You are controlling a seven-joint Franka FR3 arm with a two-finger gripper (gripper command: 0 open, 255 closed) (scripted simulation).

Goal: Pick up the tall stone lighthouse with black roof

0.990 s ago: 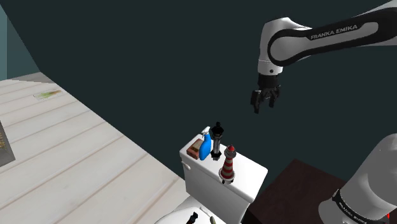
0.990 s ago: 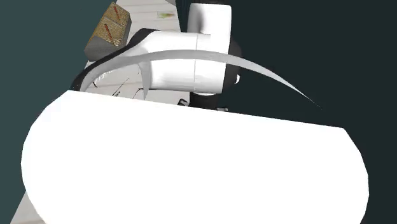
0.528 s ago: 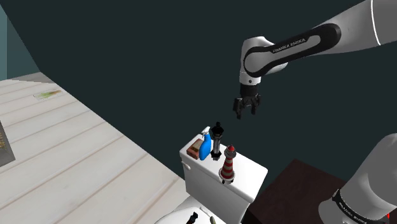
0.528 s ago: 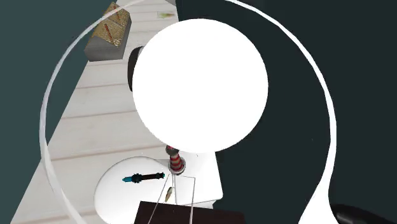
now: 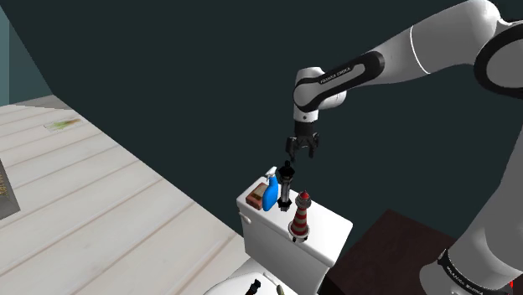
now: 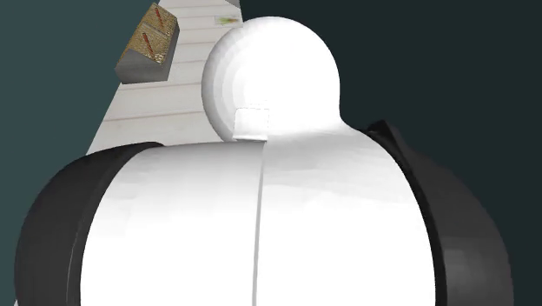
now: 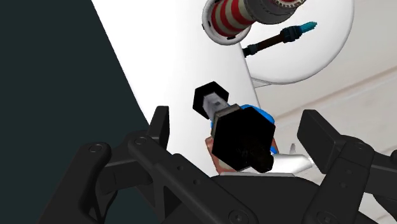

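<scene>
End effector (image 5: 300, 152) hangs just above the tall lighthouse (image 5: 287, 186), fingers spread. From the wrist camera the black roof sits between the two fingers (image 7: 159, 124) and neither one touches it.

Tall lighthouse: upright, about mid-length of the toilet tank (image 5: 331, 226), closer to the wall-side edge. Black cap, pale grey shaft.

Edges and room:
- Blue spray bottle (image 5: 270, 191) stands just beside the lighthouse, toward the tank end at the shoulder view's left. I can't tell if they touch.
- A small brown item (image 5: 253, 201) lies near that end's corner; I can't make out what it is.
- Red-and-white striped lighthouse (image 5: 300, 216) stands near the front edge, apart from the tall one, with open tank top between them.
- Open air above the tank; the dark teal wall (image 5: 168, 59) is behind it.

Surface and room: white tank top, pale plank floor (image 5: 100, 193), and the dark brown stand (image 5: 394, 251) at the shoulder view's lower right. A black-handled brush (image 7: 278, 38) with a teal tip lies on the white toilet lid (image 7: 318, 60) below the tank.

Hidden or cut off: the arm (image 6: 261, 217) blocks most of the second exterior view. Past it I see floor planks and a grey box (image 6: 149, 42) with a brown top. The toilet runs off the shoulder view's bottom edge. A small greenish object (image 5: 63, 124) far off on the floor is too small to identify.
</scene>
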